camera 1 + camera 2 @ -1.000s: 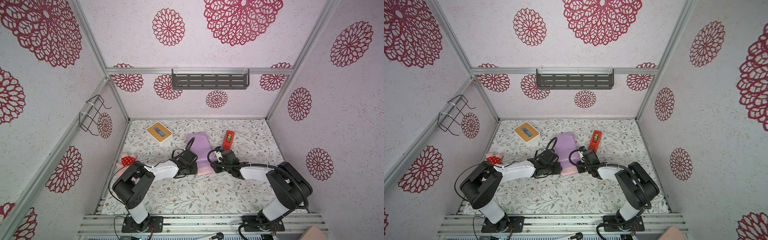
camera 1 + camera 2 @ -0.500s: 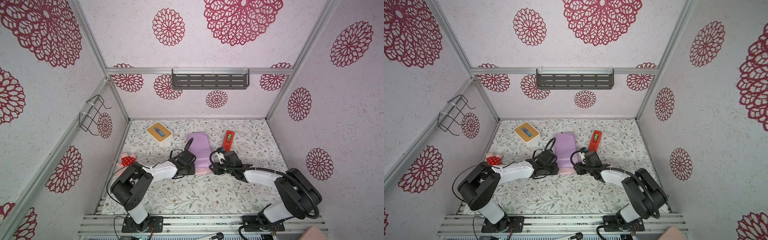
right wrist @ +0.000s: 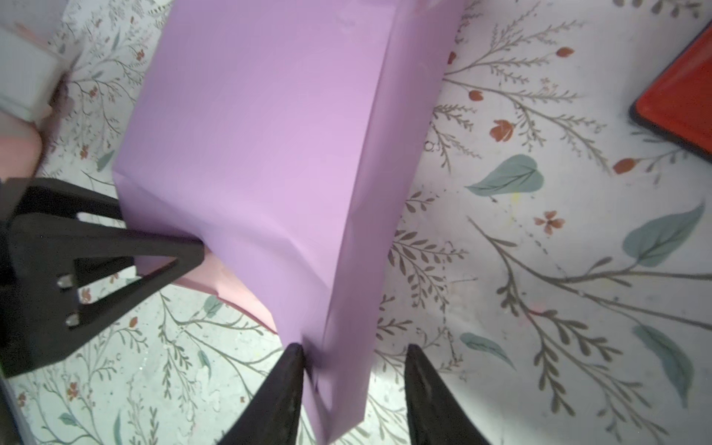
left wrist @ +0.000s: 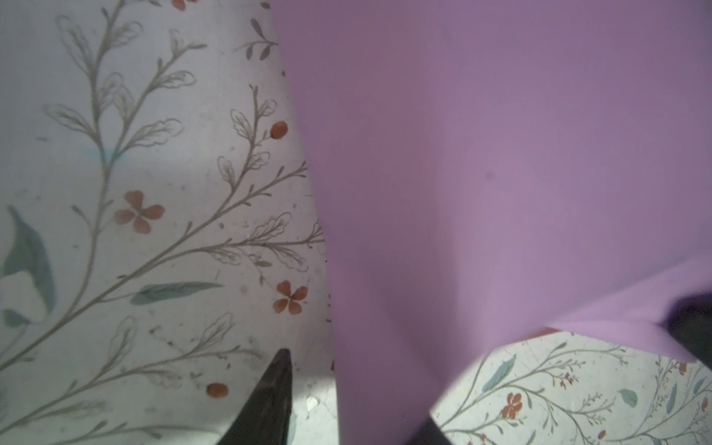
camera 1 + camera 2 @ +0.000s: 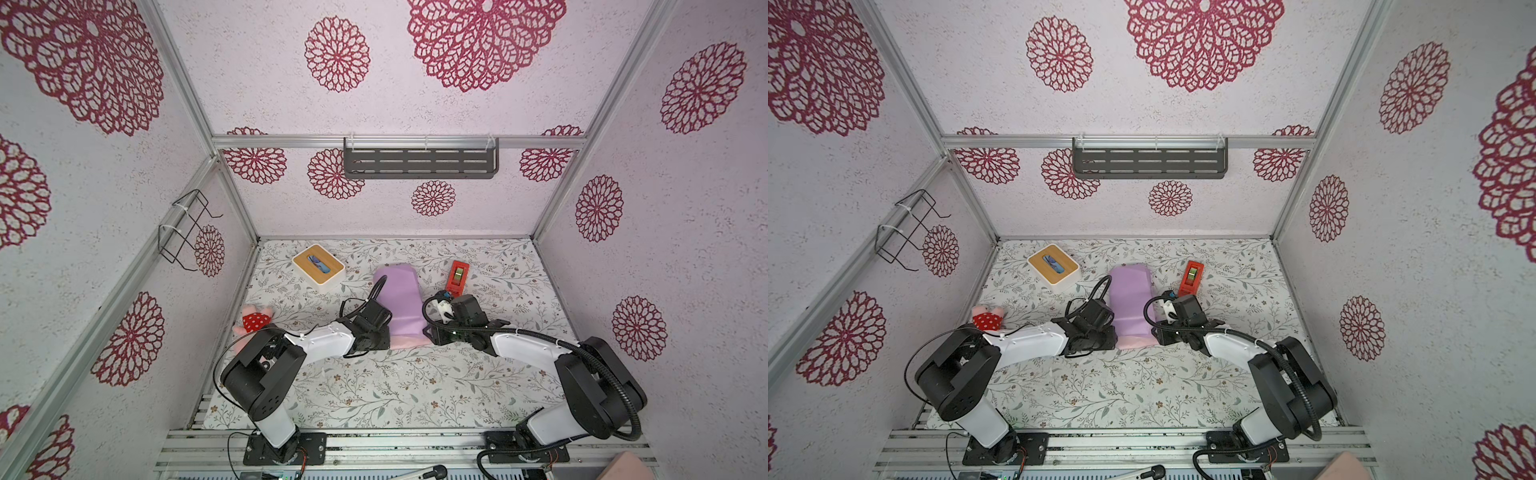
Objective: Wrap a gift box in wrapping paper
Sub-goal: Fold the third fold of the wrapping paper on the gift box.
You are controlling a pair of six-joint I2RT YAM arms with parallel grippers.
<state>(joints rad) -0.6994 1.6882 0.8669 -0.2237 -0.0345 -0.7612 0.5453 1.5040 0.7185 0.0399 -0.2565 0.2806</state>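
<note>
At the tabletop's [image 5: 374,386] middle lies the wrapping paper [image 5: 400,301] (lilac up, pink beneath). The right gripper [image 3: 352,348] straddles its edge, jaws apart. Left gripper [image 5: 384,336]: grip unclear.

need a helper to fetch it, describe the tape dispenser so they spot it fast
On the floral table, find the lilac wrapping paper in the middle. Just right of it, nearer the back, lies the tape dispenser: the only red, slim block.

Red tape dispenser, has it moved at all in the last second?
No. The red tape dispenser keeps the same spot relative to the tissue box.
</note>
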